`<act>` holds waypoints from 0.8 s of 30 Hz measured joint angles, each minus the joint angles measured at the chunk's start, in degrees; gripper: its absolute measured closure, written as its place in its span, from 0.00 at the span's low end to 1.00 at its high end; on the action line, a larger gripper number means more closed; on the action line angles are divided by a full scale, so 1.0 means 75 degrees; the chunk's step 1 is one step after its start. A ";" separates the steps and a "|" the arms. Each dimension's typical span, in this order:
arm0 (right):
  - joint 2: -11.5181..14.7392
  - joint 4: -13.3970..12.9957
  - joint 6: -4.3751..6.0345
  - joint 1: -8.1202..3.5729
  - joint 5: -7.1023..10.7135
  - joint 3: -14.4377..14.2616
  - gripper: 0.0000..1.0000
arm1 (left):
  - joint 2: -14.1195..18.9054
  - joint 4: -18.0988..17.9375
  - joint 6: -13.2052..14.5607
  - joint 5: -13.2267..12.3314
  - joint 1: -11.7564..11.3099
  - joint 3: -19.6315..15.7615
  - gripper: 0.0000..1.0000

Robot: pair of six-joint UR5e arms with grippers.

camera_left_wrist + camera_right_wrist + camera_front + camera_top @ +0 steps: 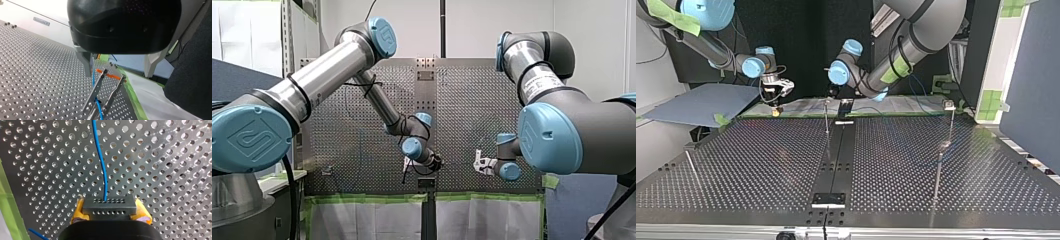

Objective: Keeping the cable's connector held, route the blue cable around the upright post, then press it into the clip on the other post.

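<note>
R gripper (pixel 110 211) angled down, clamped on connector (pixel 109 206), blue cable (pixel 101 160) running ahead, L gripper (pixel 118 74) spread wide, prob. above clip (pixel 108 74)

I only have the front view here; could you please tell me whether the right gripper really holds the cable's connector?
Observer: Yes. In the right wrist view the right gripper clamps the black connector between yellow pads.
Operator: Thank you. And beyond the connector?
Observer: The blue cable leaves its front face and runs ahead over the perforated table.
Operator: And the other gripper?
Observer: The left gripper is open; its wrist view shows the orange clip between and beyond its fingers.
</note>
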State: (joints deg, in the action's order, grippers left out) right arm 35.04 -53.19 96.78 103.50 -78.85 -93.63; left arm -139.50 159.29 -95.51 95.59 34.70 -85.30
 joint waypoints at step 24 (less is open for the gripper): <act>-0.0003 0.0014 -0.0013 0.0002 0.0000 0.0002 1.00 | 0.1743 -0.1171 -0.1016 0.1292 0.0075 -0.1804 0.02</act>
State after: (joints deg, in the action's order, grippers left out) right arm 35.01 -53.08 96.69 103.51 -78.85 -93.61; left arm -126.43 150.51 -103.13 105.28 35.27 -98.84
